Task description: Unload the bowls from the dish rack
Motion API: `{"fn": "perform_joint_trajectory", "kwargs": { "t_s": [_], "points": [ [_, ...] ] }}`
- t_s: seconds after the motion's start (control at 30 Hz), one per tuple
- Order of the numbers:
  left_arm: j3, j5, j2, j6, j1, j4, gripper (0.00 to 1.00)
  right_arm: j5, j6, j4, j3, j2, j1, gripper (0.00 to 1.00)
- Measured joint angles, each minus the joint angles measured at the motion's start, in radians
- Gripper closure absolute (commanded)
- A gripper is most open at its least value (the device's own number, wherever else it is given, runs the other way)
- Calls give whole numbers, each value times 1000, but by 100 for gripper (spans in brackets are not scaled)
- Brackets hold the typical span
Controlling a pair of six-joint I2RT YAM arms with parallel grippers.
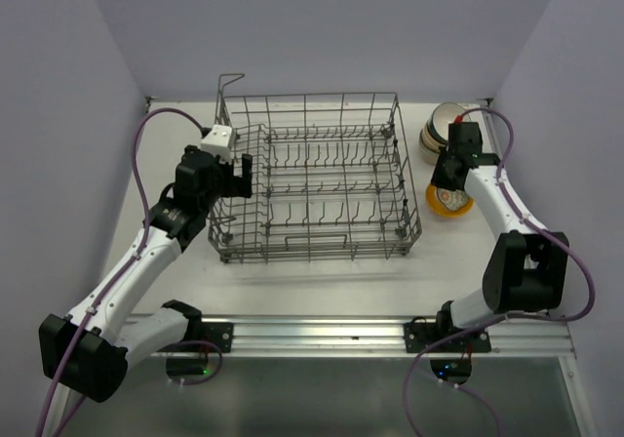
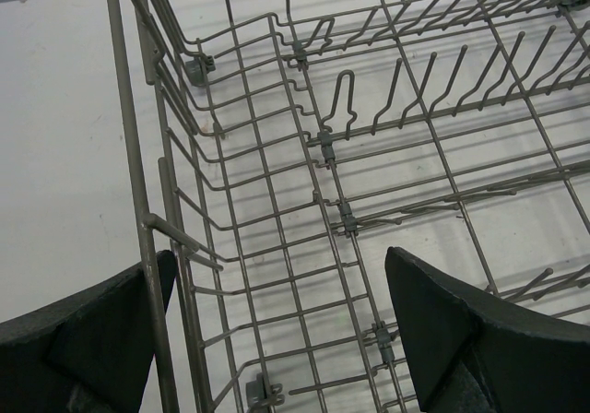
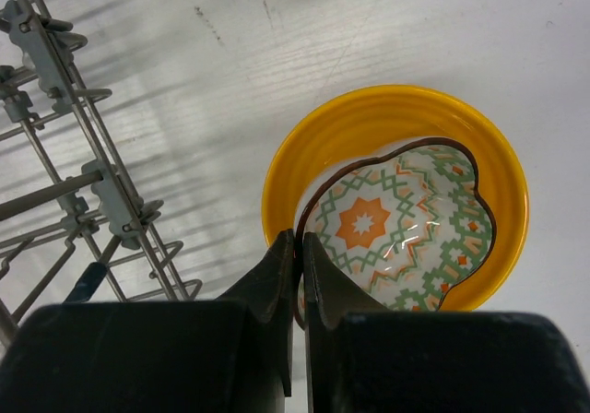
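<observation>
— What do you have in front of you?
— Your dish rack [image 1: 312,178] stands mid-way across the table [image 1: 322,276]. Your left gripper [image 2: 281,284] gapes wide astride its left wall. A stack of bowls [image 1: 439,133] sits far right, the yellow bowl [image 3: 369,118] nearer, the patterned bowl [image 3: 396,224] nested inside it.
— And your right gripper [image 3: 298,247]?
— Pressed shut at the patterned bowl's rim, possibly touching it.

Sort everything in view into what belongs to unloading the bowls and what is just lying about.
Job: dish rack, empty; yellow bowl with the patterned bowl inside; stack of bowls beyond them; right gripper, shut on the patterned bowl's rim; left gripper, open at the rack's side.
Lying about: purple cables; mounting rail; table.
</observation>
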Motion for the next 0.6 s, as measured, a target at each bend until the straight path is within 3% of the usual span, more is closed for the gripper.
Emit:
{"fn": "perform_joint_trajectory", "kwargs": {
  "t_s": [0.43, 0.57, 0.6],
  "points": [
    [0, 0, 0, 0, 0, -1, 0, 25, 5, 53, 0, 85, 0, 99],
    [0, 0, 0, 0, 0, -1, 0, 19, 11, 69, 0, 103, 0, 87],
    [0, 1, 0, 0, 0, -1, 0, 18, 13, 71, 0, 106, 0, 75]
  ]
}}
